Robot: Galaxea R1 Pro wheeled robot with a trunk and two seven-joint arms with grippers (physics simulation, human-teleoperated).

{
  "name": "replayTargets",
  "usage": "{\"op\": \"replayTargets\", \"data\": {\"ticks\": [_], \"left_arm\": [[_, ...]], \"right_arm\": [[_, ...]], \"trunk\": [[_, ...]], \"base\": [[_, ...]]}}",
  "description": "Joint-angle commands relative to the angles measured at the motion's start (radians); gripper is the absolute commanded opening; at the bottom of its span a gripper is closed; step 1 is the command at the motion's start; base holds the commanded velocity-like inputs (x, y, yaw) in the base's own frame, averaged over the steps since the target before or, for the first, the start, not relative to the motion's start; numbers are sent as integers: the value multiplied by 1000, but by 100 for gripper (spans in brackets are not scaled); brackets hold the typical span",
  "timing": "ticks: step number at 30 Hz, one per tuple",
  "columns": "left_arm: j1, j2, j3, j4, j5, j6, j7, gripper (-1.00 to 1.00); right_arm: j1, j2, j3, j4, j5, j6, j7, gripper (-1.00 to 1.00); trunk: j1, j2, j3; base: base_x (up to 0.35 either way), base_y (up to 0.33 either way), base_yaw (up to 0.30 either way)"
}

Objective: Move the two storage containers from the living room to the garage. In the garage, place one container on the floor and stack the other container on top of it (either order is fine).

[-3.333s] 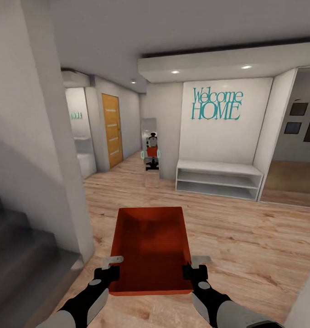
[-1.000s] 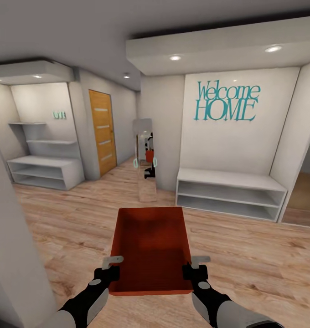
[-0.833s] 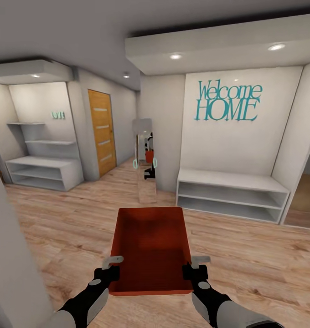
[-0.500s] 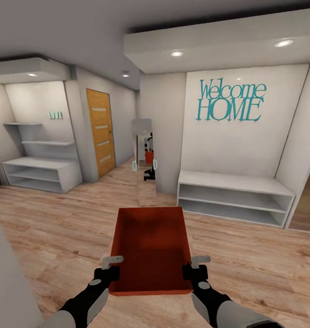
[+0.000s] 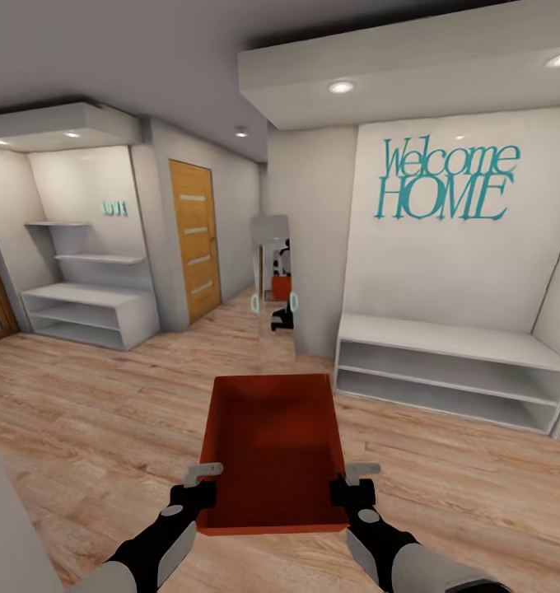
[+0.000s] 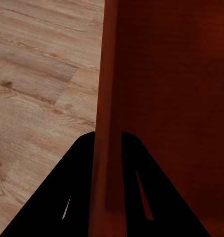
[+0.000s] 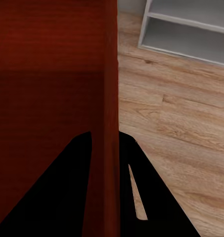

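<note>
**Container carried through the entry hall**

Head view: the storage container (image 5: pixel 273 449) is held level above the wood floor (image 5: pixel 91 412), the left gripper (image 5: pixel 199 492) and right gripper (image 5: pixel 347 491) clamped on its side walls.

Left wrist view: the fingers (image 6: pixel 82 168) straddle the container's wall.

Right wrist view: the fingers (image 7: pixel 77 163) pinch the opposite wall, a white shelf unit (image 7: pixel 191 29) beyond.

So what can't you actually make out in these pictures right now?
- Small teal sign on the far wall, head view: too small to read.
- Bin underside, head view: hidden by its own walls.
- Mirror reflection, head view: too small for detail.
- White shelf, head view: cut off by the right edge.
</note>
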Motion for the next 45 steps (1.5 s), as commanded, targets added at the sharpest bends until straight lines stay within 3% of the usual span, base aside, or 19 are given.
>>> {"op": "replayTargets", "data": {"ticks": [1,9,45], "left_arm": [[-2,0,13,0,-1,-4,25,-100],[-2,-1,13,0,-1,-4,25,-100],[-2,0,13,0,0,-4,25,-100]], "right_arm": [[-1,15,-17,0,8,2,8,-100],[-1,15,-17,0,9,2,8,-100],[-1,16,-17,1,8,0,5,-100]], "trunk": [[1,-1,-1],[1,-1,-1],[1,-1,-1]], "base": [[322,0,259],[322,0,249],[322,0,16]]}}
